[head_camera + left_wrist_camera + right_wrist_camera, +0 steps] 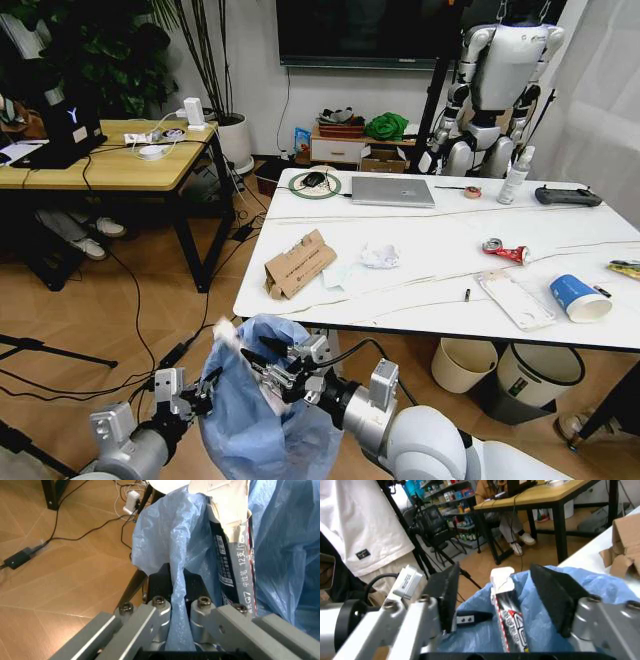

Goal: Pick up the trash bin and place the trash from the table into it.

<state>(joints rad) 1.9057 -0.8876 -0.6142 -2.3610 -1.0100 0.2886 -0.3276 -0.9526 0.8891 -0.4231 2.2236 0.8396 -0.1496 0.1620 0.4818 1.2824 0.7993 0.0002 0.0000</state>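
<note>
Below the near edge of the white marble-look bench [440,250], the small trash bin lined with crinkled light-blue plastic bag [262,400] hangs between the two arms, off the floor. On its left side the left gripper [205,388] has its fingers [159,612] clenched on a fold of the bag, which the left wrist view shows pinched between the pads. A dark printed carton with a torn cream top [231,551] stands inside the bag. The right gripper [272,366] sits at the bin's rim over the opening; its fingers [445,592] are spread apart, the carton's top showing between them without touching either.

On the bench lie the torn brown cardboard [298,264], a crumpled white paper [380,257], a crushed red can [506,250], a flat plastic packaging piece [515,299] and, just beside it, a blue paper cup [578,297] on its side. A yellow-green wrapper [625,268] rests at the bench's right edge. Farther back sits a silver laptop [393,191].
</note>
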